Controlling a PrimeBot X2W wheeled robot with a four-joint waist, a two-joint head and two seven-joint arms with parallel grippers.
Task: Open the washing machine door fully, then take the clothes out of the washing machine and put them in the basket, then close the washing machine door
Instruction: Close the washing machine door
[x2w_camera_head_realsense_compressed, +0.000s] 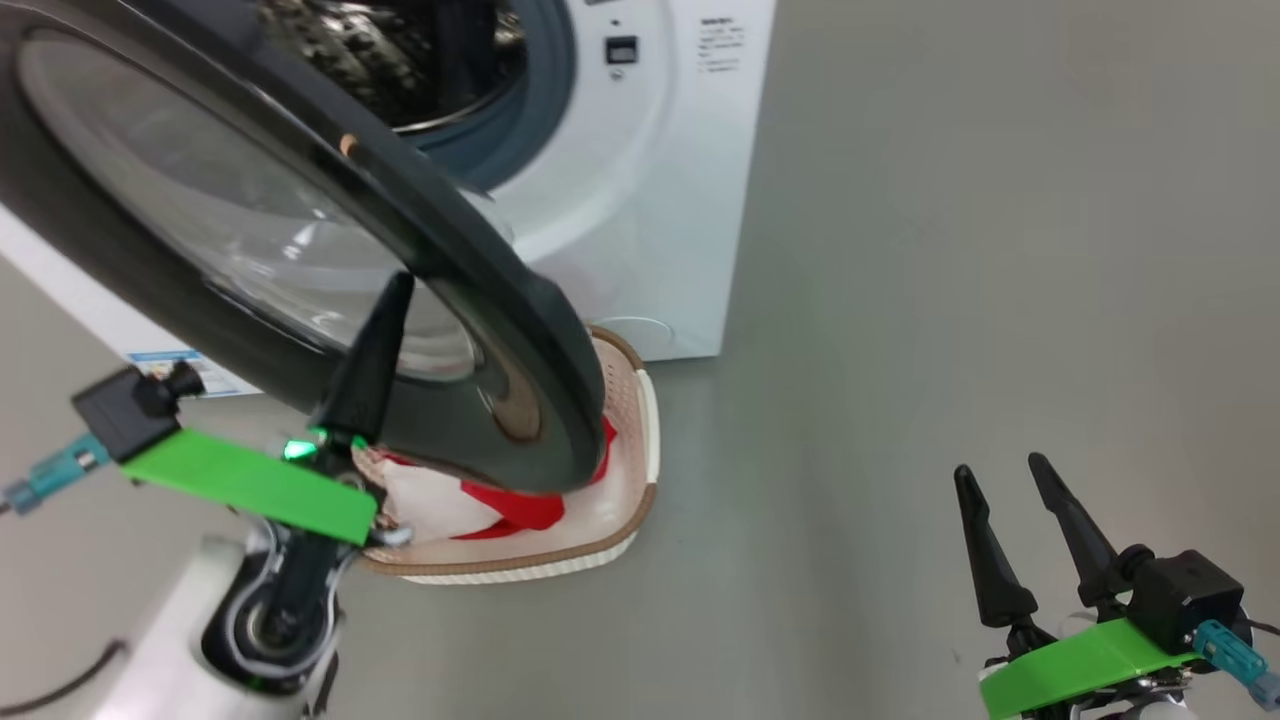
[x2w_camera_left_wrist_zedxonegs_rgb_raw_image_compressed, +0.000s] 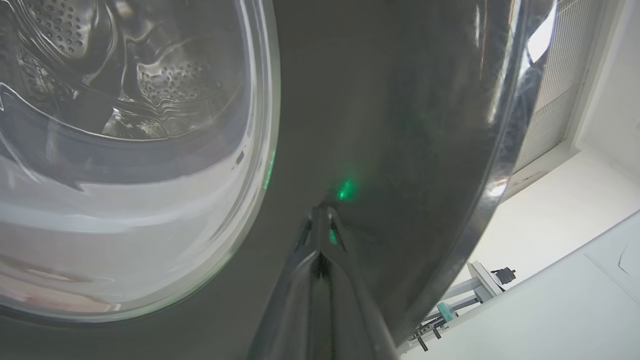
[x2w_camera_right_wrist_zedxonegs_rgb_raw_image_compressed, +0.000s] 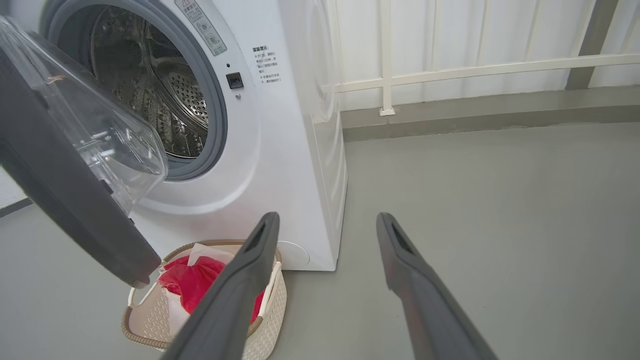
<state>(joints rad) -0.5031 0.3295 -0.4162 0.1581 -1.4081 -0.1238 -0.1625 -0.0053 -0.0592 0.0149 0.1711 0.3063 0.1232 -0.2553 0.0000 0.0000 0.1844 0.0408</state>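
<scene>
**Last step, I think: one push to go**

The clothes (x2w_camera_head_realsense_compressed: 520, 510) are in the basket (x2w_camera_head_realsense_compressed: 640, 420), just in front of the washing machine (x2w_camera_head_realsense_compressed: 640, 180); the drum (x2w_camera_right_wrist_zedxonegs_rgb_raw_image_compressed: 150, 100) looks empty. My left tool (x2w_camera_head_realsense_compressed: 395, 290) is pinched together, tips against the outer rim of the washing machine door (x2w_camera_head_realsense_compressed: 480, 330), which hangs half open over the basket. The machine lies straight beyond the door from that tool, so I'd push. My right tool (x2w_camera_head_realsense_compressed: 1000, 465) is spread wide, well off right.

A bare laundry corner, looking more like a test room than a home

A white front-loading washing machine (x2w_camera_right_wrist_zedxonegs_rgb_raw_image_compressed: 280, 150) is standing alone on a smooth grey floor (x2w_camera_right_wrist_zedxonegs_rgb_raw_image_compressed: 500, 200), a white railing (x2w_camera_right_wrist_zedxonegs_rgb_raw_image_compressed: 450, 72) is running along pale wall panels (x2w_camera_right_wrist_zedxonegs_rgb_raw_image_compressed: 500, 35) behind it, and a small basket (x2w_camera_right_wrist_zedxonegs_rgb_raw_image_compressed: 270, 312) of red clothes (x2w_camera_right_wrist_zedxonegs_rgb_raw_image_compressed: 195, 285) is sitting beside it.
</scene>
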